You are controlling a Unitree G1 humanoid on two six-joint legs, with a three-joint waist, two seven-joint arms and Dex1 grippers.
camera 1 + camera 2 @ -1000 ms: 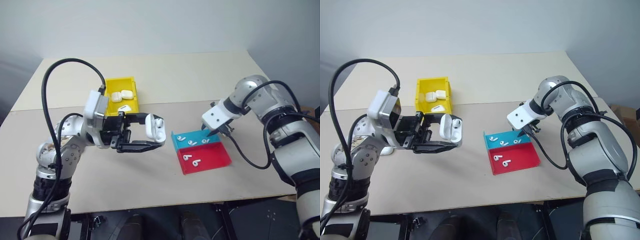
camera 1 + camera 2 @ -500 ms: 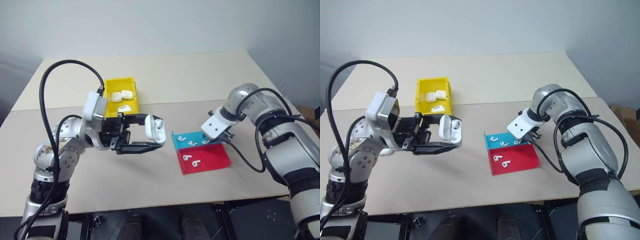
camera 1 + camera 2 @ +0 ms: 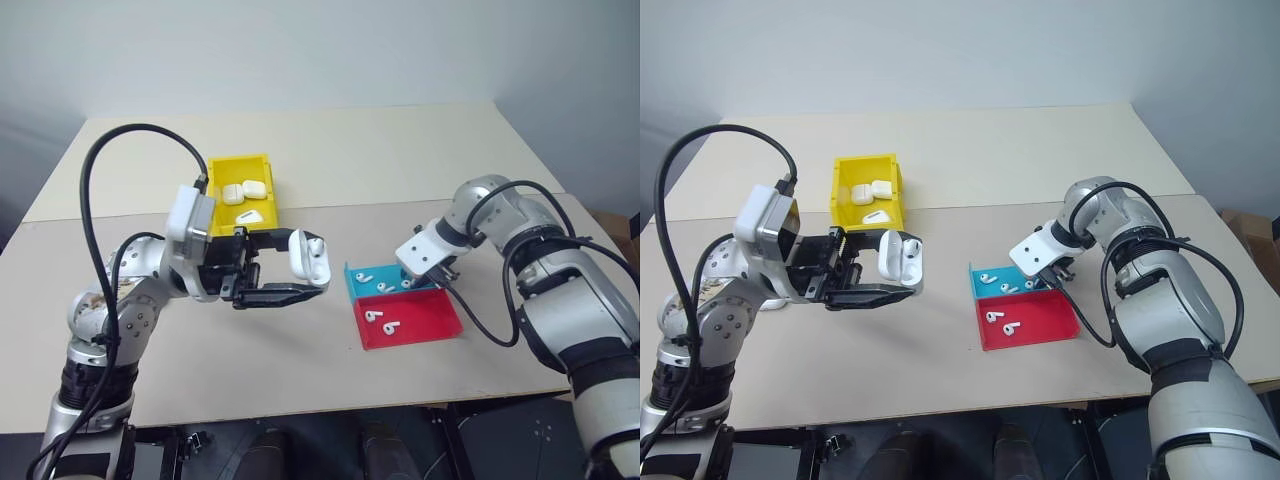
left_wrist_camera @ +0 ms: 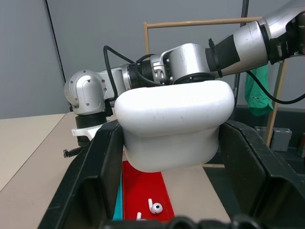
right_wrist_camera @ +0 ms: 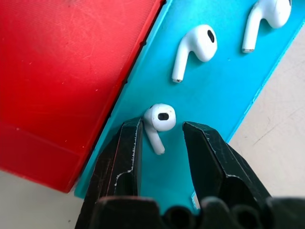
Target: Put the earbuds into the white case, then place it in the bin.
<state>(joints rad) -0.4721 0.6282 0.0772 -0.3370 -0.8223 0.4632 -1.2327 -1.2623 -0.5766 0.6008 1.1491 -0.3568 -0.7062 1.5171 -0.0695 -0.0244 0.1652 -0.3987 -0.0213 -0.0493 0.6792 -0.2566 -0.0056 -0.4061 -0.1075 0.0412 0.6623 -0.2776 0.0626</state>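
Note:
My left gripper (image 3: 312, 265) is shut on the white case (image 4: 174, 126) and holds it above the table, left of the tray. The case's lid stands open. My right gripper (image 5: 161, 128) points down into the blue half of the tray (image 3: 354, 291). It is open, and its fingertips (image 5: 131, 143) stand either side of one white earbud (image 5: 159, 119). Two more earbuds (image 5: 198, 47) lie further along the blue half. Another two earbuds (image 3: 381, 320) lie in the red half (image 3: 425, 318). The yellow bin (image 3: 240, 160) sits behind my left gripper.
Three closed white cases (image 3: 243, 192) lie inside the bin. A black cable (image 3: 110, 160) loops over my left arm. The table's (image 3: 400, 150) front edge runs just below the tray, and bare tabletop lies behind the tray and the bin.
My right gripper has sunk lower into the blue half of the tray, around an earbud. My left gripper and the case have kept still.

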